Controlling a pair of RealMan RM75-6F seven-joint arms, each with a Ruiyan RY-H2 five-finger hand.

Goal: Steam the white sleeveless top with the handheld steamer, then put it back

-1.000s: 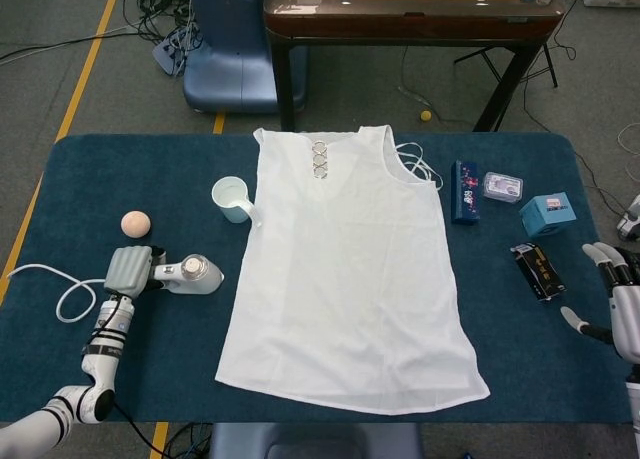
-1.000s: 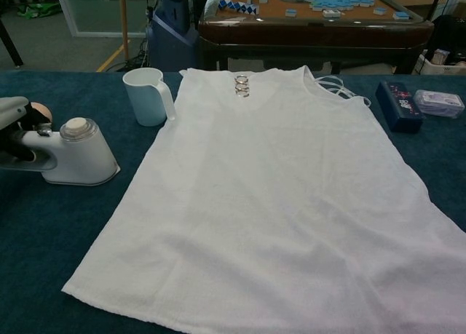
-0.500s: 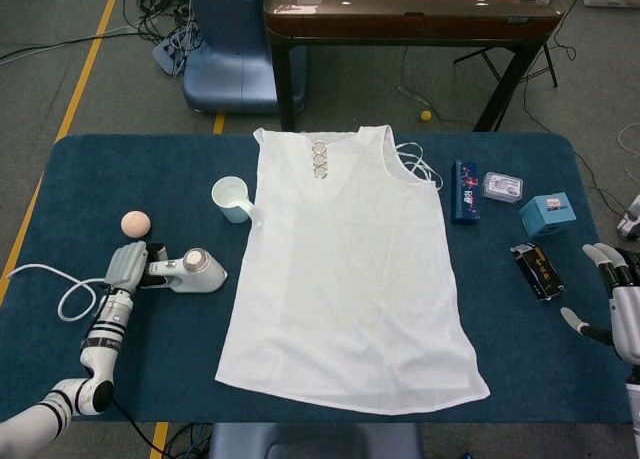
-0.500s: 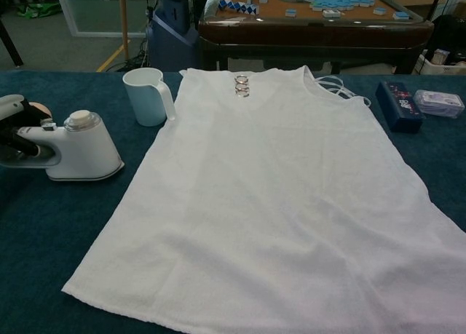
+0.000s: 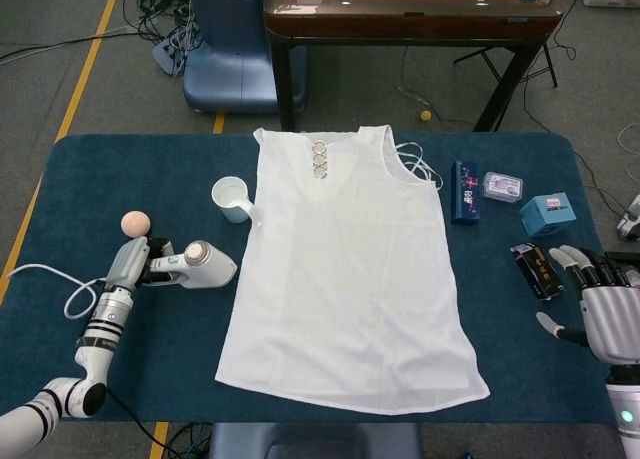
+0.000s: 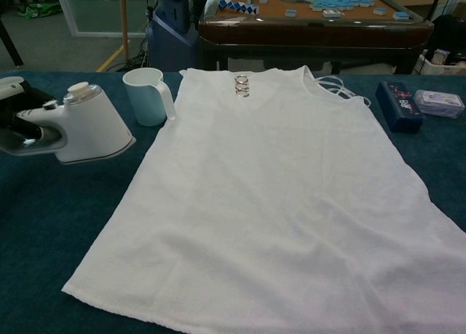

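A white sleeveless top (image 6: pixel 277 196) lies flat on the blue desk (image 6: pixel 44 239). At the far left, the left robot hand (image 6: pixel 14 119) holds the handle of a white steamer (image 6: pixel 91 126), just beside the top's edge. A pale blue cup (image 6: pixel 148 95) stands near the top's shoulder. A dark blue box (image 6: pixel 398 105) and a clear case (image 6: pixel 439 102) sit on the right.

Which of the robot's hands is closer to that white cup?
Left. The left hand holds the steamer just in front of the cup, left of the top. The right hand hovers open at the table's far right edge.
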